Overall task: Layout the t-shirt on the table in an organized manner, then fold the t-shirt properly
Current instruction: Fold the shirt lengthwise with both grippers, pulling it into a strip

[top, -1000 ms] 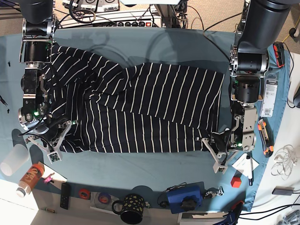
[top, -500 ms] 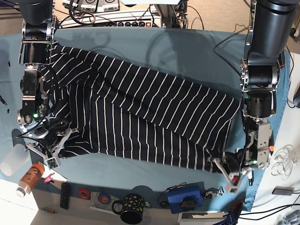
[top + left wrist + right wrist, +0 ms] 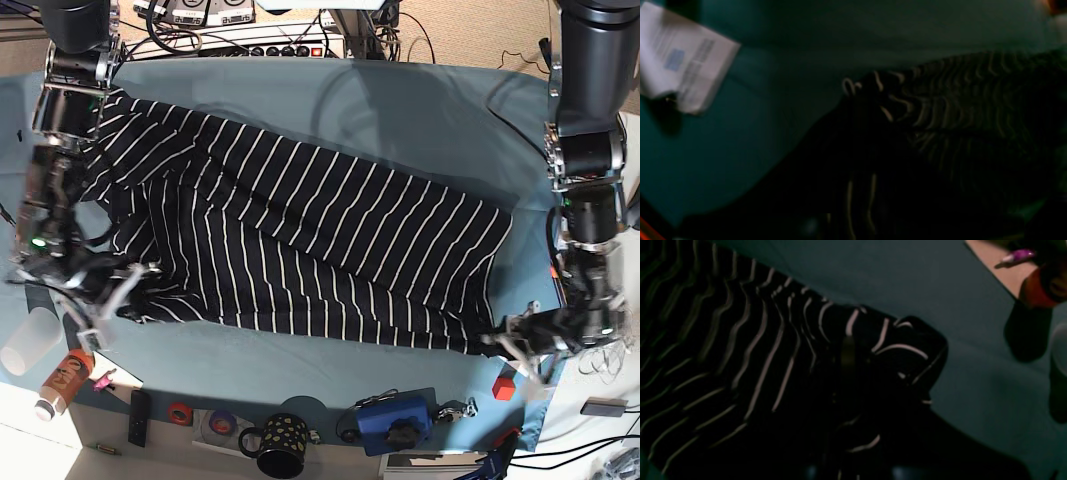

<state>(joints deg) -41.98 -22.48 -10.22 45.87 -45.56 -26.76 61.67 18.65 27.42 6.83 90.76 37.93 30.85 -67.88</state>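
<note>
T-shirt point(image 3: 300, 250); no legible writing.

Two arms, both w/ fat matte-black cylindrical upper segments, top corners of base view. Below those: silver-grey metal joint blocks, black housings between. Small green LEDs lit on lower links. Thin black cables along the wrists. Left gripper point(image 3: 520, 347) & right gripper point(image 3: 100, 300): pale grey/white finger frames, dark bodies; right one motion-blurred.

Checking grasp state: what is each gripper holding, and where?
Both grip the t-shirt along its near edge: left gripper shut on one bottom corner, right gripper shut on the opposite one, cloth stretched between them.
</note>
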